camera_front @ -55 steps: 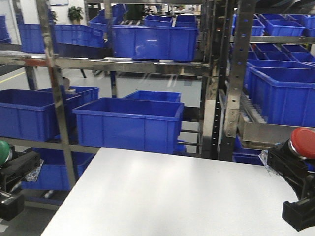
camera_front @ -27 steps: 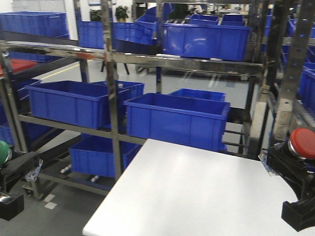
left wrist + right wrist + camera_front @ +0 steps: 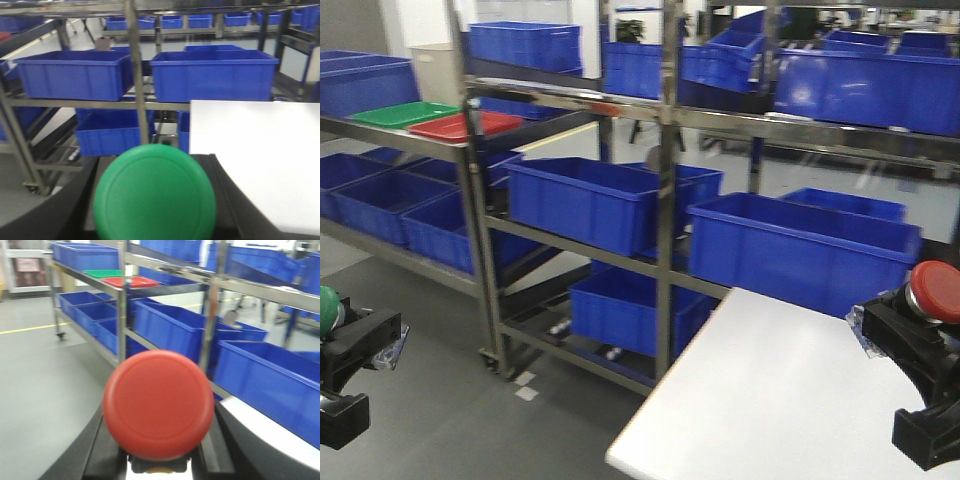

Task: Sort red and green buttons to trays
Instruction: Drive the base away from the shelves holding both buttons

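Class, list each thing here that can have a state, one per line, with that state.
green button: gripped in left hand.
red button: gripped in right hand.
green tray: on rack shelf, nothing seen in it.
red tray: on rack shelf beside green tray, nothing seen in it.

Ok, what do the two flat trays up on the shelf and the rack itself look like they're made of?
The green tray and the red tray look like glossy moulded plastic: even colour and a soft sheen. The rack looks like bare polished metal, probably steel: silvery uprights and rails with mirror-like glints.
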You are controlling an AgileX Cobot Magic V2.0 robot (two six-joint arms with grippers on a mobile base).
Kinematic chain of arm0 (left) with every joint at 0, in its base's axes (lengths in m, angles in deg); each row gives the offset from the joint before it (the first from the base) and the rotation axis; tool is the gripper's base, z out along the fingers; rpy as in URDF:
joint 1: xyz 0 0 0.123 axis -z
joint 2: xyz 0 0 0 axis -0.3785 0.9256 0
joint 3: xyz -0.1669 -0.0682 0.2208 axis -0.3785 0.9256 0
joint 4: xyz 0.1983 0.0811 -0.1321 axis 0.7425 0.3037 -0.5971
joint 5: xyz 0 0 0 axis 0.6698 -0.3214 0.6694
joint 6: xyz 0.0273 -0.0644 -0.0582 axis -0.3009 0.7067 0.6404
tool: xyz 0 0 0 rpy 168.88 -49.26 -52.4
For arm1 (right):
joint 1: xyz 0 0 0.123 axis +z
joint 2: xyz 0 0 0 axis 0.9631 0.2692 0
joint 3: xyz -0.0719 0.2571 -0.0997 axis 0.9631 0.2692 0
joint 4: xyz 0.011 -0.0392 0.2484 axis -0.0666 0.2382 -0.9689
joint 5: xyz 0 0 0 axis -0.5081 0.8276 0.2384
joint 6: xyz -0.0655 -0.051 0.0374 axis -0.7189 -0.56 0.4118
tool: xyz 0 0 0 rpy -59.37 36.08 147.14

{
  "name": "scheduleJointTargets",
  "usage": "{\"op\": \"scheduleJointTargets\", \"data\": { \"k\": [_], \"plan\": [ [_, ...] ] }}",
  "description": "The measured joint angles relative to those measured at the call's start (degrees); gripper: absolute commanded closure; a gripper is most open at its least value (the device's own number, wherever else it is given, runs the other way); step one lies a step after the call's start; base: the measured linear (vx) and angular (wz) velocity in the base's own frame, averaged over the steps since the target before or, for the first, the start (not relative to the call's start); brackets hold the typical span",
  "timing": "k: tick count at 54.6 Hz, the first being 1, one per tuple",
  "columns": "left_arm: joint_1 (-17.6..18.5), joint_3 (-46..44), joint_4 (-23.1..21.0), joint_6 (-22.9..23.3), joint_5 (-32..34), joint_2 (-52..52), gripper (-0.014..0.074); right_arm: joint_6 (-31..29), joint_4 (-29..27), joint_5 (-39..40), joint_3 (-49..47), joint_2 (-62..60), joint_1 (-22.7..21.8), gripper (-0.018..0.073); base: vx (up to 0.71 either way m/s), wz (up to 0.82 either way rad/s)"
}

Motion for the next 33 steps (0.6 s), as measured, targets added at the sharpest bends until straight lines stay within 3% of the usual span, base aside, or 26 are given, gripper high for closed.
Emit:
{"op": "scheduleJointTargets", "data": {
  "k": [33],
  "plan": [
    [0.00, 0.00, 0.00, 0.00, 0.00, 0.00, 0.0599, 0.00, 0.00, 0.00, 0.00, 0.00, 0.00, 0.0568, 0.11, 0.53]
  ]
}}
